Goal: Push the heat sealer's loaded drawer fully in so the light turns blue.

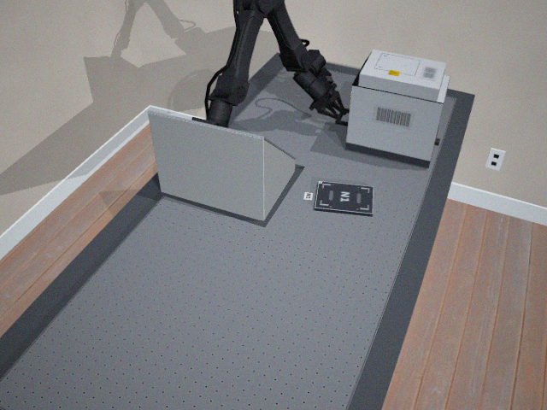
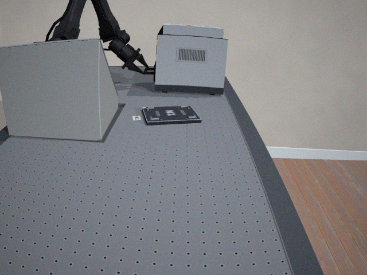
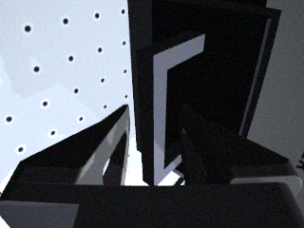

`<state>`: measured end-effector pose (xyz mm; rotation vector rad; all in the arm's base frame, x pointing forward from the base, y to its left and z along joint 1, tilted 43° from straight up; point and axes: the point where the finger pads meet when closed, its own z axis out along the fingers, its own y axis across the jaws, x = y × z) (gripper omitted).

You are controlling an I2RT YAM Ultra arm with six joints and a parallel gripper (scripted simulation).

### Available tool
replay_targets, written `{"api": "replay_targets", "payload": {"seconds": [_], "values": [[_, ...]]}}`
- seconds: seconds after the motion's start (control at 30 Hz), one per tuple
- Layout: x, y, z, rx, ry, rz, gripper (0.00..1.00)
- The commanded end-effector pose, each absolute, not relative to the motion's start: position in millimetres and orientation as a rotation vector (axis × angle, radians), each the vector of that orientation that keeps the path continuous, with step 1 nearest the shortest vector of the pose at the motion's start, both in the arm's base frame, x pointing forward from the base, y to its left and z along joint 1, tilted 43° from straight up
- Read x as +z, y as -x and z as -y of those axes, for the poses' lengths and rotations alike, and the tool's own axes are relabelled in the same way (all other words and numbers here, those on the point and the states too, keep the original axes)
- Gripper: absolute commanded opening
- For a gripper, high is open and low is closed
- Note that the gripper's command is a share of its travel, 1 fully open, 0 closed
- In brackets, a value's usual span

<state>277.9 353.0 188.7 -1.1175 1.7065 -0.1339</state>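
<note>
The tool (image 1: 338, 112), partly closed around the drawer's handle, presses at the heat sealer's (image 1: 391, 125) left side — push too hard and the unfixed sealer could slide across the counter (image 1: 247, 286).

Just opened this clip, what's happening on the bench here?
A single black robot arm has its pincer low at the left side of the light grey box-shaped heat sealer at the far end of the perforated grey table. The fingers stand partly apart and have the drawer's handle between them; they look pressed to the drawer end, which these views mostly hide. No indicator light shows. A dark flat plate marked N1 and a grey wedge-shaped panel sit apart, untouched.
</note>
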Motion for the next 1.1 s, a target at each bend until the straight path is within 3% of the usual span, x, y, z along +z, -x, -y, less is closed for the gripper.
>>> {"api": "replay_targets", "payload": {"seconds": [0.0, 1.07], "values": [[179, -277, -343, -0.16, 1.116, -1.734, 0.3], [201, -245, -331, -0.143, 1.113, -1.719, 0.3]]}}
